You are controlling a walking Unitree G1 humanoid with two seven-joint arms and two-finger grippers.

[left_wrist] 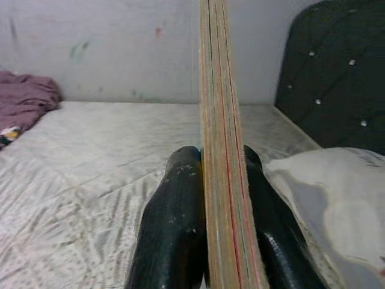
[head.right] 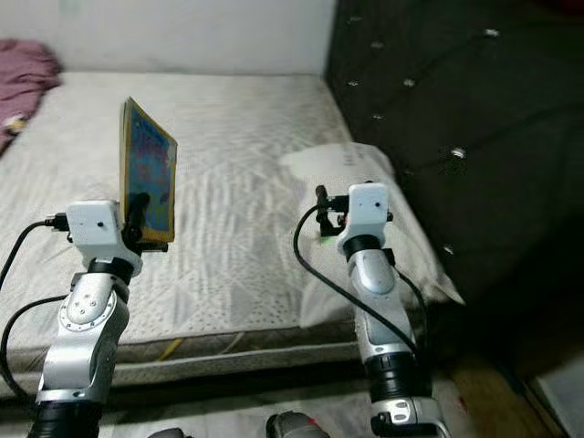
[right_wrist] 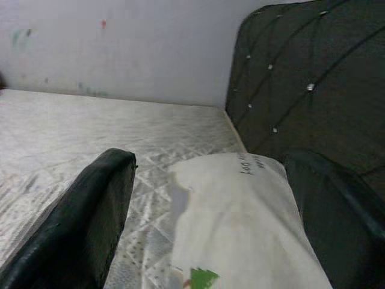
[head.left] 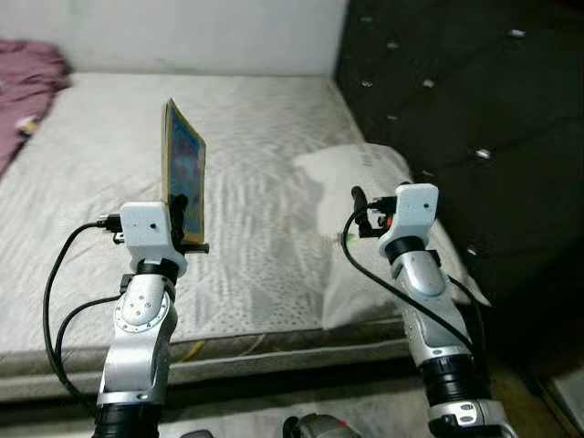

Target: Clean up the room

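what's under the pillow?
The white pillow lies on the bare mattress, up against the dark headboard. Mattress shows on its left and far sides; whatever sits directly beneath is covered. The right gripper is open over it; the left gripper holds a book.

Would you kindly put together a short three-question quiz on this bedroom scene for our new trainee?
1. True or false: the left claw is shut on a book held upright above the mattress.
2. What lies just ahead of the open right claw? A) pillow B) shoe C) cup
3. Fill in: the purple cloth lies at the mattress's far ____ side.

Key: 1 true. 2 A, the pillow. 3 left.
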